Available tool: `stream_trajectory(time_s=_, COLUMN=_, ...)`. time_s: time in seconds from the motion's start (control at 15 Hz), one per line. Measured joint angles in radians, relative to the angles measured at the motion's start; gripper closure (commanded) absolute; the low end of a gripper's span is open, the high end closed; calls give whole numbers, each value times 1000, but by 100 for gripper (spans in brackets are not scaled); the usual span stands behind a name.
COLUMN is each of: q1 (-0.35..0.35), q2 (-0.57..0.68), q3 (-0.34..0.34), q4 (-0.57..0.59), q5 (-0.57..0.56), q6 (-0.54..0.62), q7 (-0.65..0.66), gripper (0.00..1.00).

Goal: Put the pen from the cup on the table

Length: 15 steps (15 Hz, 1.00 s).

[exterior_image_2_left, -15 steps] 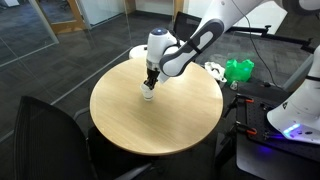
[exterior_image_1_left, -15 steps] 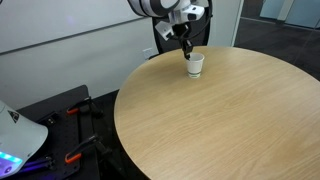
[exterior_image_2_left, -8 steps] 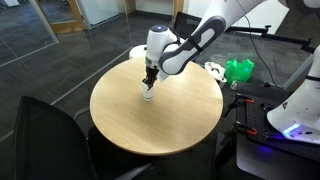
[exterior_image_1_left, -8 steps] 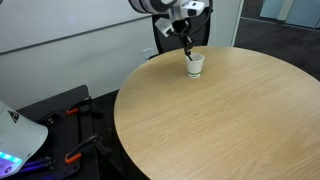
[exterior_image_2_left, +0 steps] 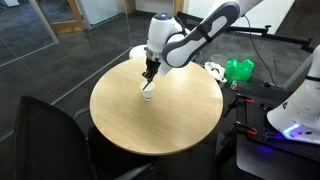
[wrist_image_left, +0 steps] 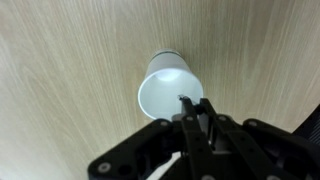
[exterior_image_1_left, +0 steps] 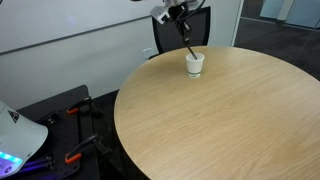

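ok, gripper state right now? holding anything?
Gripper: closed, holding the pen by its upper end; the pen hangs tilted with its lower end in the cup.

A white robot arm (exterior_image_2_left: 200, 35) reaches over the large round table with a light wood top (exterior_image_2_left: 175, 120). Its dark gripper (exterior_image_2_left: 150, 72) hangs just above the small white paper cup (exterior_image_2_left: 147, 95) and pinches a thin dark pen (exterior_image_2_left: 149, 82). A black office chair (exterior_image_2_left: 45, 135) stands near the table.
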State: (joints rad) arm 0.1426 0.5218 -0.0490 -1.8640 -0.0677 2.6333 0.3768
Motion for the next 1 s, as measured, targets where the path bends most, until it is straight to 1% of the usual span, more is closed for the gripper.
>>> stream_trajectory(time_s=0.2, q1=21, q2=-77, q3=-22, q4=-61, q5=-24, q6=0, q7=4, gripper=97)
stream_trajectory(time_s=0.4, q1=37, q2=-168, q3=-49, q4=-135, q5=-83, q6=0, q7=26, gripper=97)
stream_trajectory(time_s=0.6, q1=38, q2=-265, q3=-69, q4=-214, q5=-144, q6=1, q7=66, gripper=97)
stream_trajectory(time_s=0.8, q1=33, q2=-356, q3=-99, q4=-288, q5=-233, q6=2, q7=160, gripper=97)
stream_trajectory(time_s=1.0, q1=9, q2=-415, q3=-129, q4=-344, q5=-397, q6=2, q7=336, gripper=97)
